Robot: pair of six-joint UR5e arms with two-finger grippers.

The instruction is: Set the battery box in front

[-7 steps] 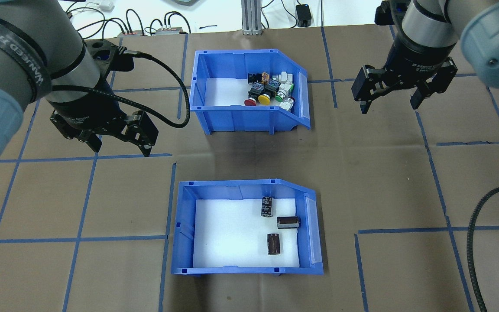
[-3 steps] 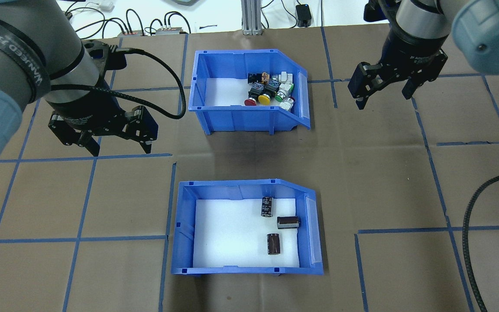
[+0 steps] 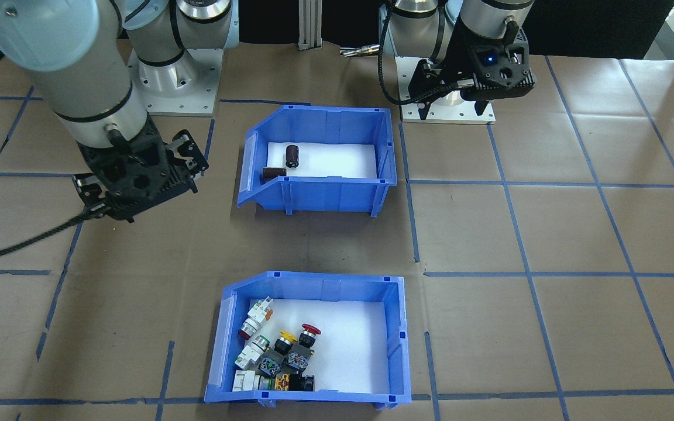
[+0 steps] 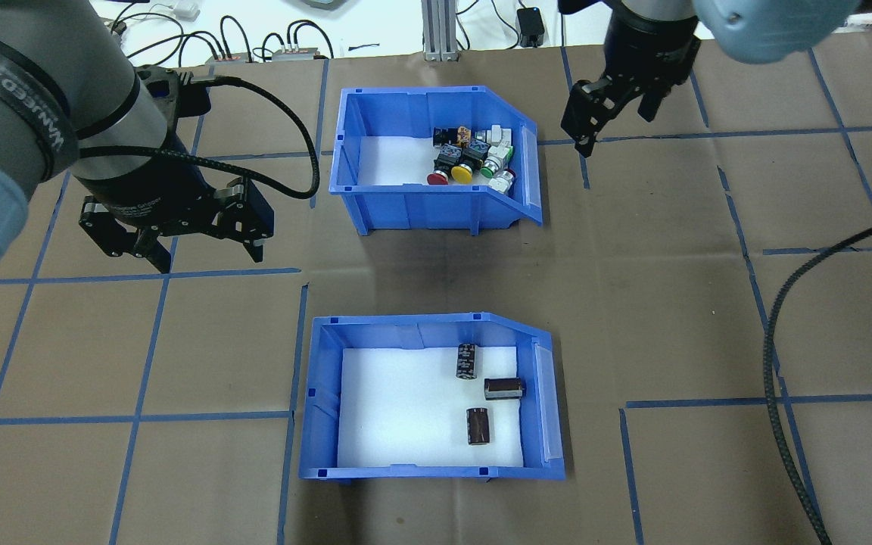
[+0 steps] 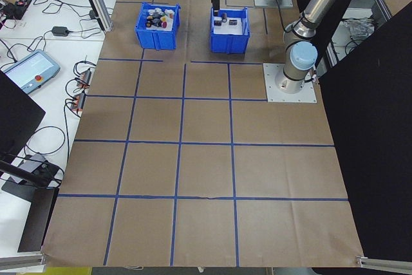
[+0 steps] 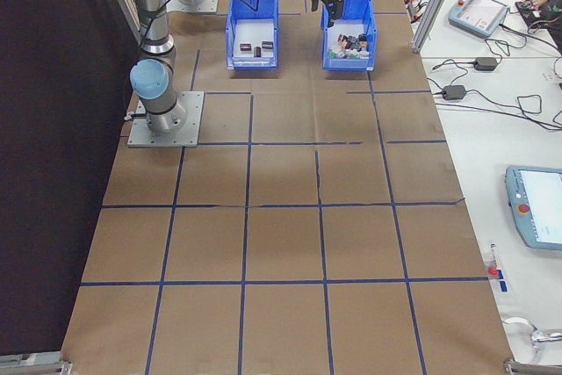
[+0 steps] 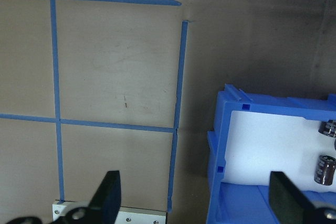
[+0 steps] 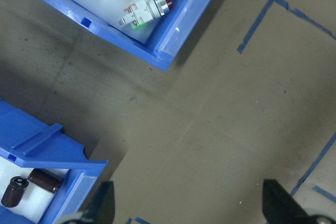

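Observation:
The battery box (image 4: 316, 401) is a blue open-top bin with a white floor, and three dark cylinders (image 4: 468, 360) lie toward its right end. It stands on the brown table on the near side of the overhead view, close to the robot bases (image 3: 337, 196). My left gripper (image 4: 209, 259) hangs open and empty above the table, up and to the left of the box. The left wrist view shows the box corner (image 7: 220, 145) at the right. My right gripper (image 4: 611, 130) is open and empty, off the far bin's right end.
A second blue bin (image 4: 421, 208) with colourful push-button switches (image 4: 474, 155) stands beyond the battery box. Cables and small devices (image 4: 269, 45) lie along the far table edge by an aluminium post (image 4: 440, 30). A black cable (image 4: 777, 341) arcs over the right side.
My right gripper has swung left and farther away, turning as it went, to beside the switch bin's right end. My left gripper has turned slightly in place. Both bins have stayed put.

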